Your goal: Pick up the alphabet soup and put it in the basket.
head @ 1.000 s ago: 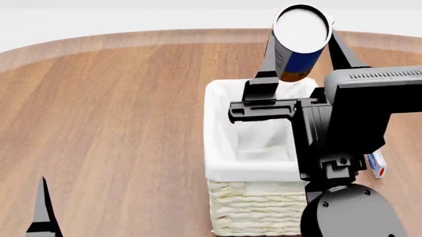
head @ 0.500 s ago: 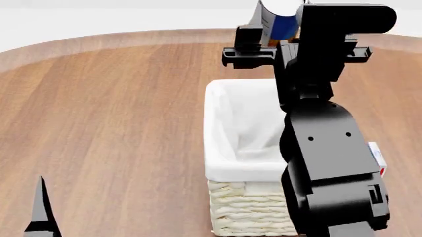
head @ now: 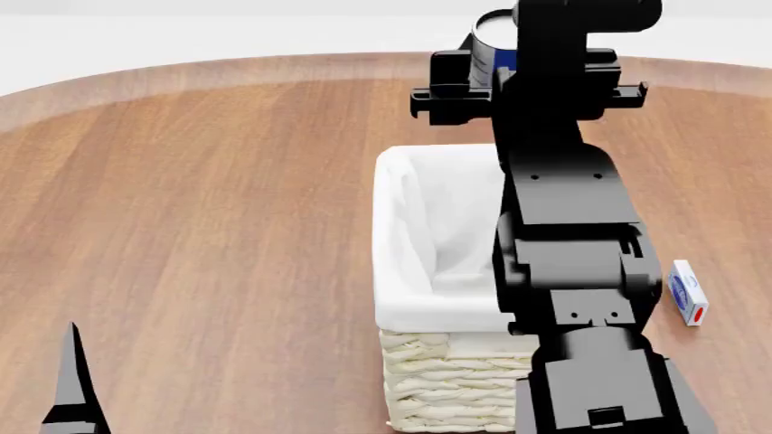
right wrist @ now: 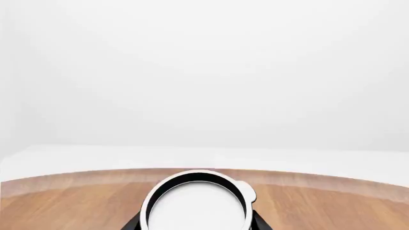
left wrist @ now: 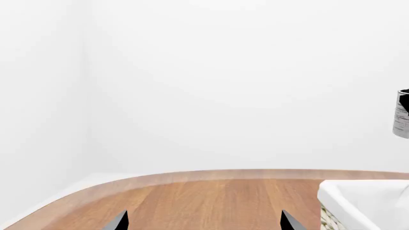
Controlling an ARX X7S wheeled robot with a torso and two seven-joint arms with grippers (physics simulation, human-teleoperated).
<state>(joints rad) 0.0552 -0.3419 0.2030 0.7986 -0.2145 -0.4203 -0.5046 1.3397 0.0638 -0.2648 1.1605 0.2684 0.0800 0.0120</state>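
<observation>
The alphabet soup (head: 485, 41) is a can with a blue label, held high in my right gripper (head: 497, 65), which is shut on it. In the head view it shows past the far rim of the basket (head: 404, 235), mostly hidden by my right arm. In the right wrist view its pale lid (right wrist: 195, 205) fills the space between the dark fingers (right wrist: 131, 223). The left wrist view shows the can (left wrist: 402, 115) in the air above the lined basket (left wrist: 357, 199). My left gripper (left wrist: 201, 223) is open and empty, low at the near left (head: 72, 384).
A small white, blue and red box (head: 688, 292) lies on the wooden table (head: 217, 208) to the right of the basket. My right arm (head: 567, 235) reaches over the basket's right side. A white wall stands behind the table's curved far edge.
My right arm has moved down and farther out over the basket. The can has moved from over the basket's far end to farther back and lower. The left gripper has hardly moved.
</observation>
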